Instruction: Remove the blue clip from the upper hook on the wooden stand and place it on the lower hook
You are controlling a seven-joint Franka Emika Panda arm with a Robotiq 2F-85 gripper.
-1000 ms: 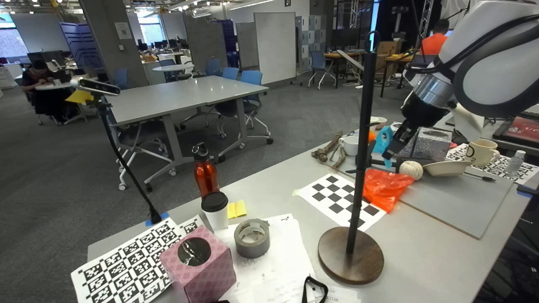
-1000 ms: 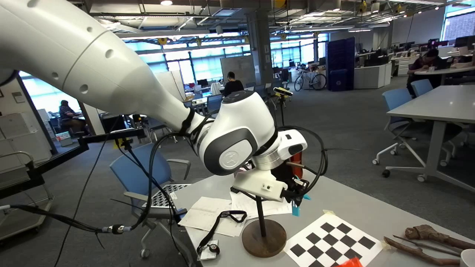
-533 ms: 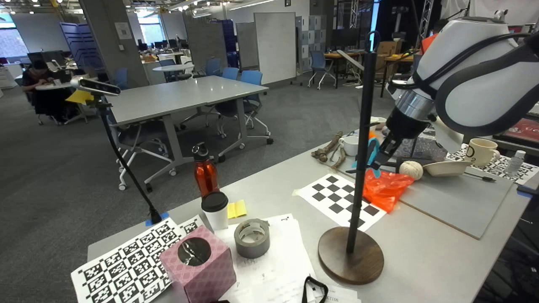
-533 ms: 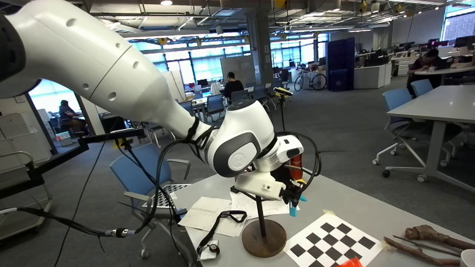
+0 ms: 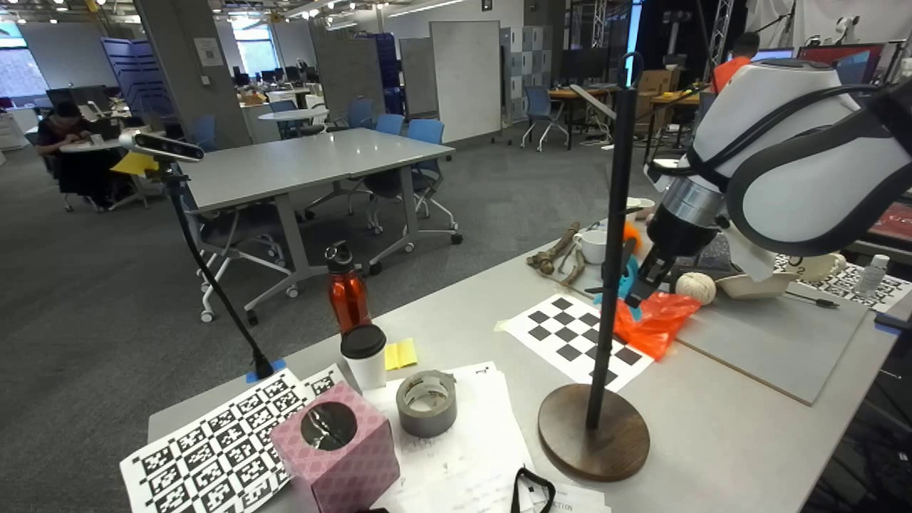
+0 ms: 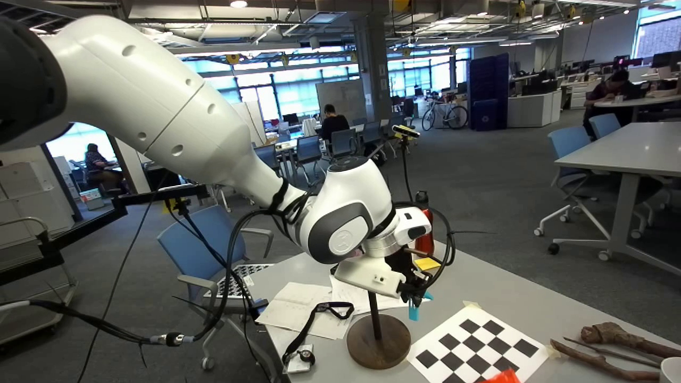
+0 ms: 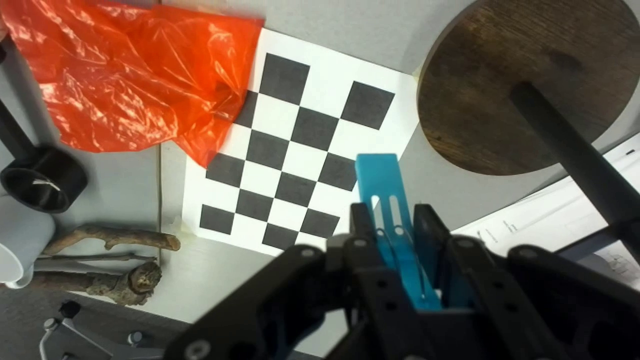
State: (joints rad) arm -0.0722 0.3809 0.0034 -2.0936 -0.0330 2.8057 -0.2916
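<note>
My gripper [image 7: 393,212] is shut on the blue clip [image 7: 378,172], which sits between the two fingers and sticks out past their tips. The clip also shows in both exterior views [image 5: 630,274] [image 6: 413,313], in the air and off any hook. The wooden stand has a round brown base [image 5: 594,445] and a dark pole [image 5: 614,235]; its base also shows in the wrist view [image 7: 500,110]. A wire hook [image 5: 631,65] tops the pole. A thin lower hook [image 7: 587,243] juts from the pole. The gripper [image 5: 643,293] is beside the pole, near the lower hook's height.
A checkerboard sheet [image 7: 305,135] lies beside the base. An orange plastic piece [image 7: 145,80] overlaps it. Sticks [image 7: 110,260] and a white mug [image 7: 20,240] lie farther off. Grey tape [image 5: 426,405], a pink box [image 5: 338,449] and a lidded cup [image 5: 365,360] stand on the table.
My gripper has moved down and, in an exterior view, left toward the pole, carrying the blue clip. The clip has stayed in its fingers. The stand has not moved.
</note>
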